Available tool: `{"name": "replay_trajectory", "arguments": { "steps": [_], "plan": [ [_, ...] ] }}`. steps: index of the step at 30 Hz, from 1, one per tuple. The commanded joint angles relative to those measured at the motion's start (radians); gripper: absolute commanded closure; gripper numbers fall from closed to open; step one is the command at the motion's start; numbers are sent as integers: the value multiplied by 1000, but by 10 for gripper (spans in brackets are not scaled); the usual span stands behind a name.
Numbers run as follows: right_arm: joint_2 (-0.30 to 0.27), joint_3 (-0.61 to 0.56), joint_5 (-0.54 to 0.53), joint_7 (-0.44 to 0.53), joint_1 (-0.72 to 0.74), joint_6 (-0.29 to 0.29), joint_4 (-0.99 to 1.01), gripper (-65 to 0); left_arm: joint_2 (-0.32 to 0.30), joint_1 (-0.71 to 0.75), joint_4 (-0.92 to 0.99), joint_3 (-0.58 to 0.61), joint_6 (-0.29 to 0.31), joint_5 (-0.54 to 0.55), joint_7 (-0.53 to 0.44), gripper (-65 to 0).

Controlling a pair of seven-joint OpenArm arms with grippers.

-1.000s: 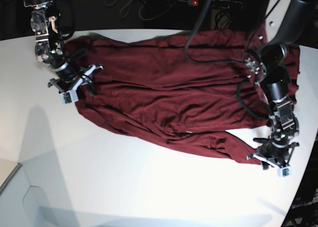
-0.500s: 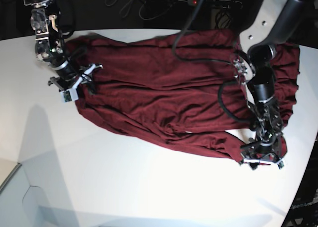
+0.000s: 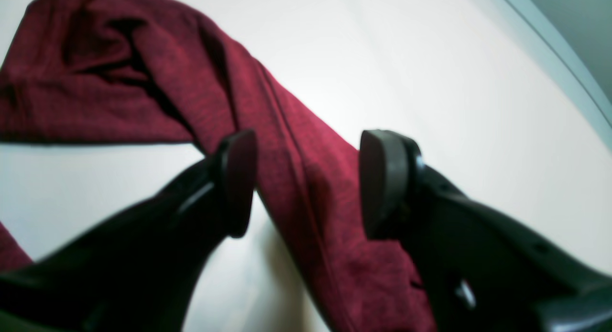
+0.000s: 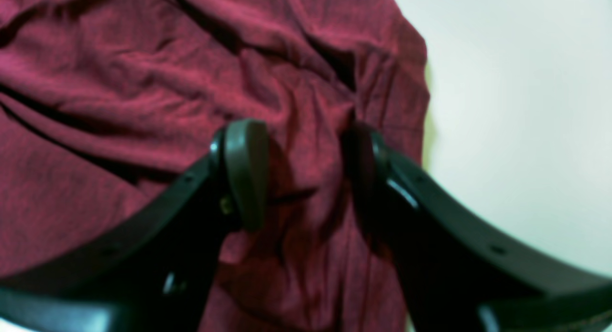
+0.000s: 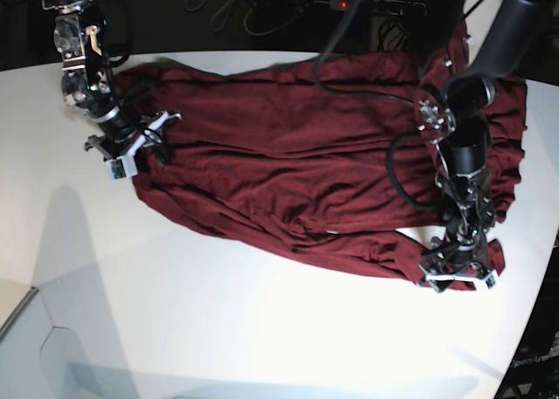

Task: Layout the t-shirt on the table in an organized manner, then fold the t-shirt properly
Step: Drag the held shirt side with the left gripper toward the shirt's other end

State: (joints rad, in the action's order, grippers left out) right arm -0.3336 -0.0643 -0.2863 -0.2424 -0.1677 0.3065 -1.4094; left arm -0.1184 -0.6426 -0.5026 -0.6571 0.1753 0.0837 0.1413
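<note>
Left claw (image 3: 306, 183) spread, pads apart on either side of a narrow band of the t-shirt (image 3: 311, 179), nothing pinched; seen from the base view, set low at the garment's near corner on that view's right (image 5: 456, 272), probably to take a hem or sleeve edge and draw it outward; right claw (image 4: 306, 174) likewise spread, pads astride a rumpled ridge of cloth, not closed on it; placed at the opposite end, on the base view's left (image 5: 131, 146), likely to anchor or tug that end so the cloth can be stretched between the two arms.

Beyond the claws, t-shirt (image 5: 314, 172) spread but wrinkled across the far half of the desk (image 5: 218, 329); long axis running side to side in the base view, tilted slightly so the right end sits nearer the camera; ridges and folds lying along that same axis; right edge close to the desk's curved rim; which end holds the collar, not possible to tell.

Layout judged unfinished, with smoothing needed before folding; near part of the desk bare white.
</note>
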Motion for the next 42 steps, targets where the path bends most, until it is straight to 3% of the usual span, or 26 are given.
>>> {"name": "replay_trajectory", "arguments": {
  "steps": [1, 9, 13, 17, 19, 23, 29, 32, 42],
  "plan": [
    [-12, 5, -3, -8, -2, -2, -11, -281, -7, -33, -12, 4, 3, 8, -22, -329],
    [-15, 5, -3, -8, -3, -2, -9, -281, -2, -12, -12, 6, 3, 8, -22, -324],
    [-14, 5, -3, -8, -3, -2, -9, -281, -5, -10, 26, 6, 2, 12, -22, -259],
    [-12, 4, -3, -8, -3, -2, -9, -281, -7, -16, 65, 6, 2, 9, -22, -238],
    [-12, 4, -3, -8, -3, -2, -9, -281, -7, -16, 74, 6, 2, 8, -22, -183],
    [-14, 5, -3, -8, -3, -2, -9, -281, -8, -16, 75, 3, 2, 12, -22, -4],
    [-15, 5, -3, -8, -13, -2, -9, -281, -5, -16, 40, -2, 10, 18, -19, 0],
    [-15, 5, -3, -8, -13, -2, -9, -281, 6, 8, -97, 3, 13, 66, -10, -1],
    [-15, 7, -3, -8, -10, -2, -11, -281, 130, 261, -798, 7, 13, 253, 277, -1]
  ]
}}
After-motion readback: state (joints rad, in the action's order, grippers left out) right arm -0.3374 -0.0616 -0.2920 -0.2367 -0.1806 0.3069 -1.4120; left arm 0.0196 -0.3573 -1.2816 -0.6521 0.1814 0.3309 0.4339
